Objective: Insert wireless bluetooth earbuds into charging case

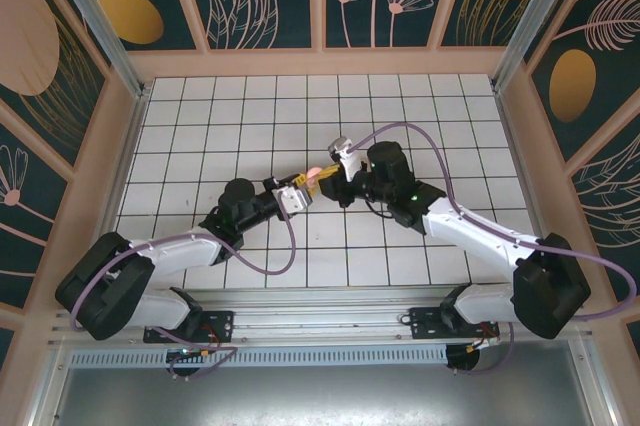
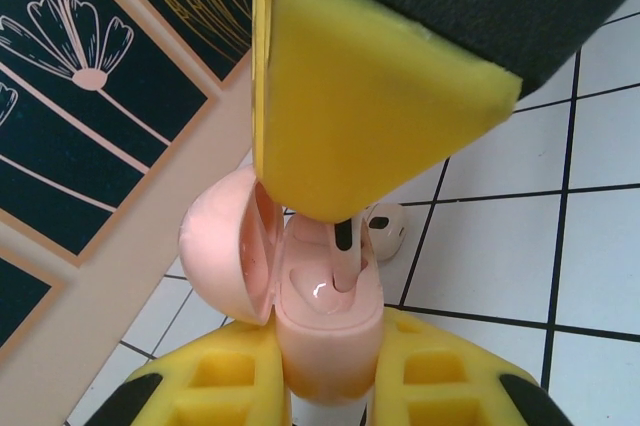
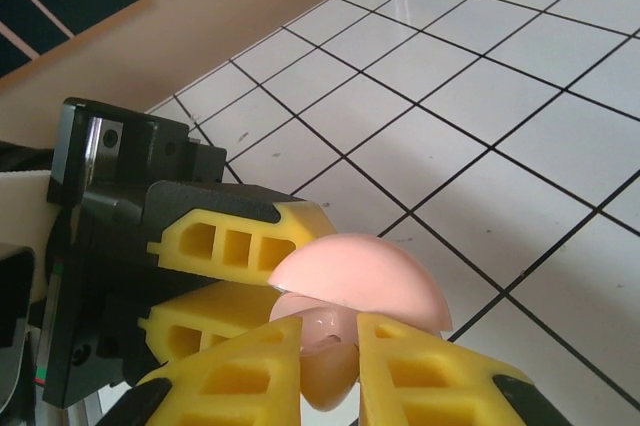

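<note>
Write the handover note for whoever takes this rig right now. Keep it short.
Left end effector: shut on the charging case, whose lid is open.
Right end effector: shut on the first earbud, with its stem partway into a slot of the case.
Second earbud: not in view on the white tiles.
Done: case open and gripped, first earbud at its slot.
Left: seat and release the first earbud, fetch and seat the second, then probably close the lid.
</note>
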Controlling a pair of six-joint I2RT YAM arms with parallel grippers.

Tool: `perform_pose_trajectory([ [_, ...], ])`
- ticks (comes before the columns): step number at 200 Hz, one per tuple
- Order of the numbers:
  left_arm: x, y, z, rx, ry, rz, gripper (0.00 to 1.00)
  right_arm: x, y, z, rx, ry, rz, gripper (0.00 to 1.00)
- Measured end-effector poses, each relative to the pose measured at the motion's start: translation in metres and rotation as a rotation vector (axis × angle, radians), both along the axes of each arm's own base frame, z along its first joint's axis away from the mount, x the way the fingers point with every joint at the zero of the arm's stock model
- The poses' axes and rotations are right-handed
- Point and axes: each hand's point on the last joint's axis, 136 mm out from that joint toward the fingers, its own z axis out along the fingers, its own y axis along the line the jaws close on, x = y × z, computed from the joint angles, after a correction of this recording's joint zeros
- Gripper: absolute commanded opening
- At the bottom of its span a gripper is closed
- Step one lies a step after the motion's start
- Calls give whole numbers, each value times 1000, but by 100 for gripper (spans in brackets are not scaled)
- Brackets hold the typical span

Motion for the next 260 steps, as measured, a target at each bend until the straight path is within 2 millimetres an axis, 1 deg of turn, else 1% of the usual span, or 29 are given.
perform_pose_trajectory([
  [106,-6,-2,-3,-10,29,-25,13,-6,-1,-3,-95,-108,123,18],
  [133,-7,-2,-2,-16,32,-32,13,-7,0,-2,-118,-144,169,18],
  [175,-9,-2,-6,-15,56,-37,13,-8,1,-6,-175,-201,252,19],
  [216,-10,-2,-8,-19,81,-36,13,-9,4,-9,-209,-236,320,21],
  [260,-12,-2,-8,-33,100,-41,13,-10,3,-9,-214,-261,347,23],
])
